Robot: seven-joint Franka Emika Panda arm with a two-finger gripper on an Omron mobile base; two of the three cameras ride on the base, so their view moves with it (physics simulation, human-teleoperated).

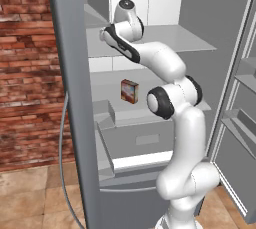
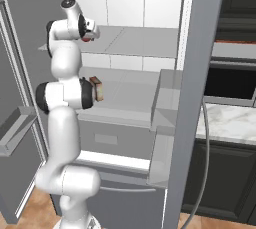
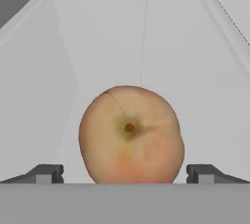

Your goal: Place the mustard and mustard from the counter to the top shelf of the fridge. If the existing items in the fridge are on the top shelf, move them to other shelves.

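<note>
In the hand view, the gripper has its two dark fingertips spread wide, one on either side of the red-orange apple, neither visibly touching it. The apple sits between them, just ahead, on the pale grey top shelf of the fridge. Below the hand, the small reddish-fronted box stands upright on the wide white shelf.
</note>
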